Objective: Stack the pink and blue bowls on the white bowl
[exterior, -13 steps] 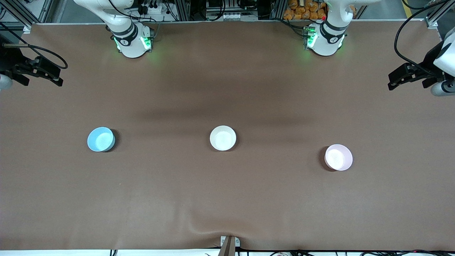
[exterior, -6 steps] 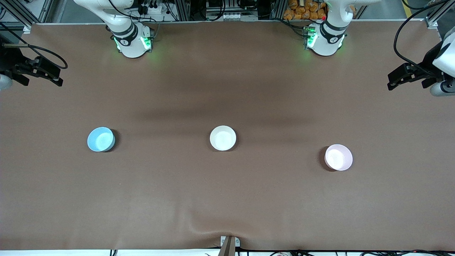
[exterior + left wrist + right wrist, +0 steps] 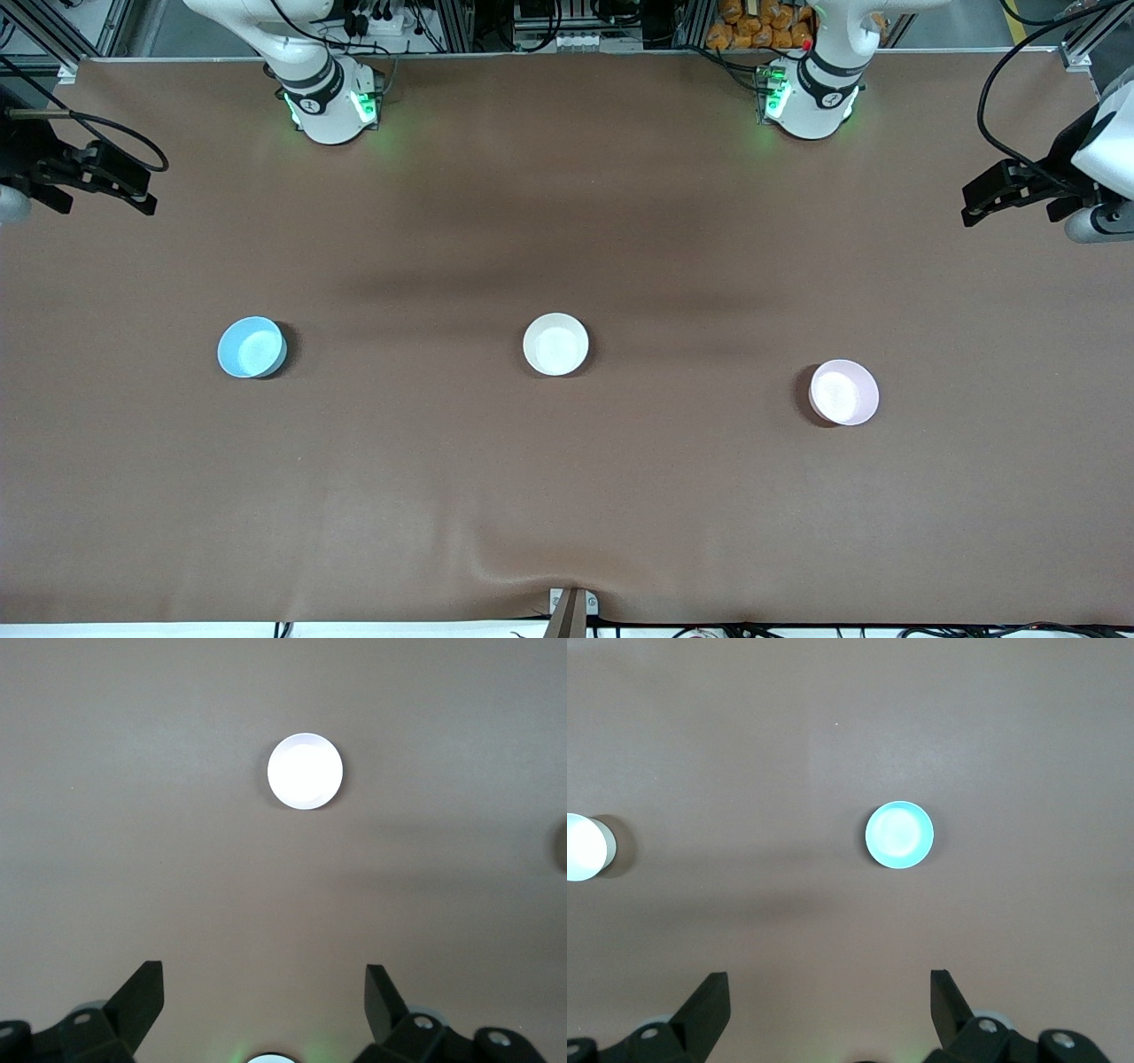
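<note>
The three bowls sat apart: blue [image 3: 252, 347], white [image 3: 555, 344] between, pink [image 3: 843, 392]. Left gripper [image 3: 263, 1003] and right gripper [image 3: 829, 1003] hung high, jaws spread, empty, probably awaiting approach.

Both arms are glossy white with black joint bands and green lights glowing at their bases [image 3: 332, 111]. Black grippers (blocky, angular fingers [image 3: 142, 997]) trail looping black cables [image 3: 997, 84].

Both arms hang high at the table's ends, left end effector [image 3: 264, 997] and right end effector [image 3: 830, 1001] spread wide, holding nothing.
</note>
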Robot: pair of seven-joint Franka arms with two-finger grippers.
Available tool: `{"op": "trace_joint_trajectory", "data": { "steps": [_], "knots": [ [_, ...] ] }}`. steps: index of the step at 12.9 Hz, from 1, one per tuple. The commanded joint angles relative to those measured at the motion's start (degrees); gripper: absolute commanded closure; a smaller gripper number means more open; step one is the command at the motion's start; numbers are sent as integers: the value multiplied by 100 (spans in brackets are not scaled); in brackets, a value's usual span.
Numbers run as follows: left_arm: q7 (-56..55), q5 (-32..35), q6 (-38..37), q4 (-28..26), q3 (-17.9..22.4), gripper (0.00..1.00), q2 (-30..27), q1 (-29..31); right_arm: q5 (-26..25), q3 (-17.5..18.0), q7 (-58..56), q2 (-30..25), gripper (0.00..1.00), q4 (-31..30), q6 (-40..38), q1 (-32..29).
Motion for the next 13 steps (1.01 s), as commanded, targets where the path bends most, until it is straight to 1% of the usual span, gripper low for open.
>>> {"op": "trace_joint_trajectory", "data": {
  "steps": [1,3,6,11,13],
  "knots": [
    [98,-126,-67,93,9,0,55,-4,95,56,4,51,0,103,-85,-111],
    [98,-135,-67,93,0,0,64,5,95,56,4,51,0,103,-76,-111],
    [107,-126,108,93,9,0,335,66,95,56,4,59,0,103,-76,-180],
    [98,-135,1012,41,26,0,1178,110,104,56,4,60,0,103,-76,-181],
    [98,-135,1565,-221,26,0,1364,110,104,56,4,60,0,103,-76,-172]
  ]
}}
